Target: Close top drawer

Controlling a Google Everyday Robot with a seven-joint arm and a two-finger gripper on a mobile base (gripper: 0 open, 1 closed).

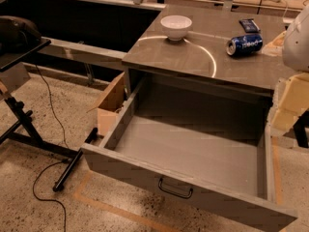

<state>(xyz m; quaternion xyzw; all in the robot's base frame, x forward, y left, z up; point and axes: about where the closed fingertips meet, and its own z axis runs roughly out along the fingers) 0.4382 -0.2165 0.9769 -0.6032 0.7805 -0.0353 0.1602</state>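
Note:
The top drawer (pixel 188 146) of the grey cabinet stands pulled far out toward me, and its inside is empty. Its flat grey front panel (pixel 145 175) carries a small dark loop handle (pixel 175 189) at centre. The two lower drawers are hidden beneath it. My gripper (pixel 292 100) shows as pale cream parts at the right edge, beside the drawer's right wall and below the white rounded arm (pixel 297 37). It touches nothing that I can see.
On the cabinet top (pixel 193 57) stand a white bowl (pixel 176 26), a blue can (pixel 245 44) on its side and a small dark packet (pixel 249 25). A cardboard box (pixel 112 103) sits left of the drawer. A black stand (pixel 29 124) with cables is at far left.

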